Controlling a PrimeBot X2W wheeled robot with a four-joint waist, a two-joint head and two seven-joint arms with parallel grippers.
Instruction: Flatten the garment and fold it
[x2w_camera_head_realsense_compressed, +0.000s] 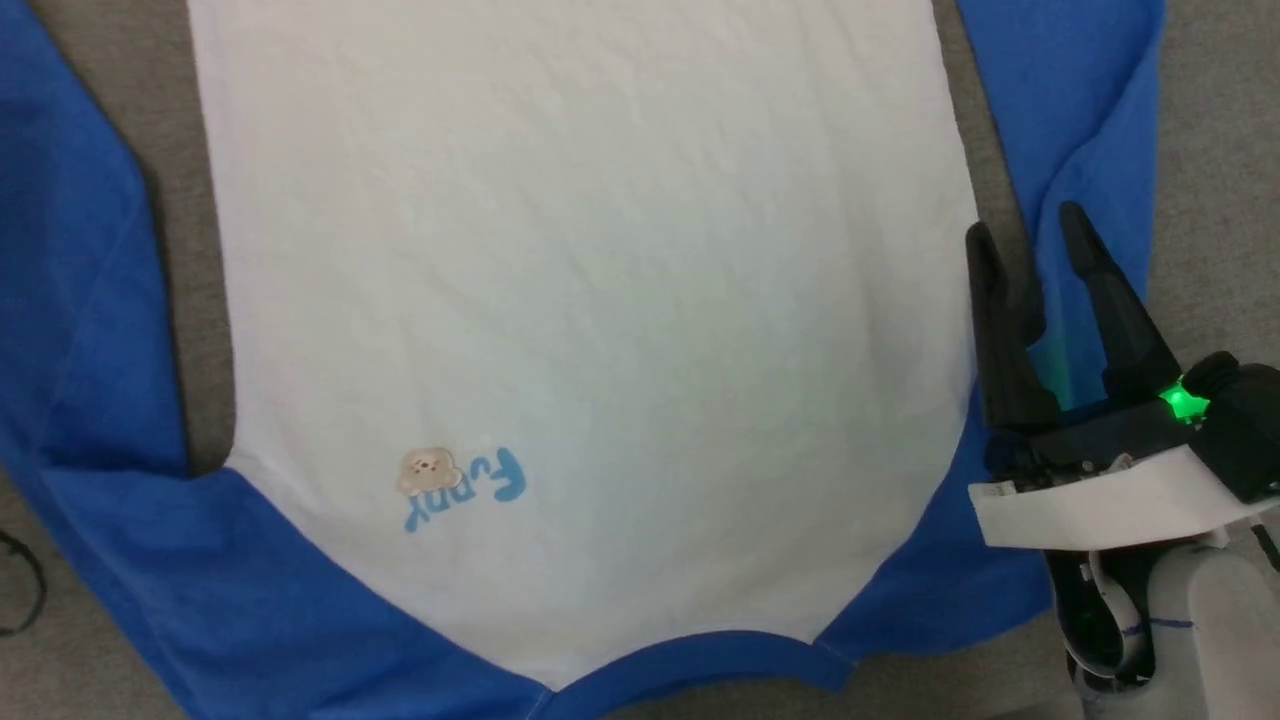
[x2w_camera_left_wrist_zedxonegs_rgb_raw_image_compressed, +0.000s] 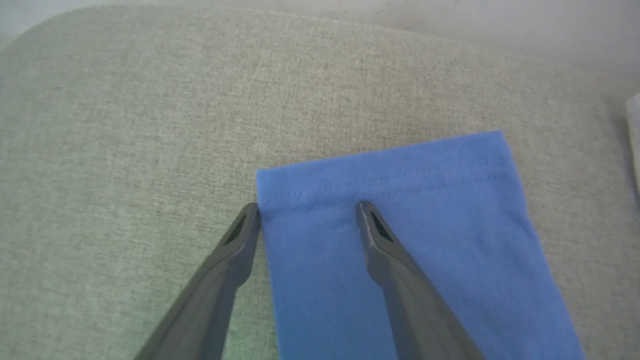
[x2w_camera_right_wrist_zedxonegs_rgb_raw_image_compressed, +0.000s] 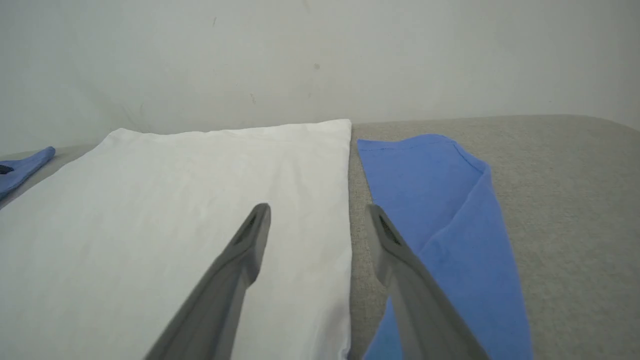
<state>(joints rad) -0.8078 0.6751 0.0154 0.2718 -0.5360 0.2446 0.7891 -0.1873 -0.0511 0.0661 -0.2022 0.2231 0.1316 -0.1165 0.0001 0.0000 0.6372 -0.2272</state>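
The garment (x2w_camera_head_realsense_compressed: 590, 300) lies spread flat on a grey fabric surface, white body up, collar toward me, with the small "Funny" print (x2w_camera_head_realsense_compressed: 462, 485) near the chest. Blue sleeves run along both sides. My right gripper (x2w_camera_head_realsense_compressed: 1030, 235) stands open over the gap between the white body's right edge and the right sleeve (x2w_camera_head_realsense_compressed: 1090, 120); in the right wrist view that gripper (x2w_camera_right_wrist_zedxonegs_rgb_raw_image_compressed: 317, 212) straddles the body's side edge, with the sleeve (x2w_camera_right_wrist_zedxonegs_rgb_raw_image_compressed: 440, 200) partly folded over itself. My left gripper (x2w_camera_left_wrist_zedxonegs_rgb_raw_image_compressed: 308, 210) is open at the left sleeve's cuff (x2w_camera_left_wrist_zedxonegs_rgb_raw_image_compressed: 390, 175), one finger on the blue fabric, the other just off its edge.
The grey cushioned surface (x2w_camera_left_wrist_zedxonegs_rgb_raw_image_compressed: 125, 150) extends around the garment, with its rounded far edge in the left wrist view. A pale wall (x2w_camera_right_wrist_zedxonegs_rgb_raw_image_compressed: 320, 55) rises behind it. A thin black cable (x2w_camera_head_realsense_compressed: 20, 590) curls at the left edge of the head view.
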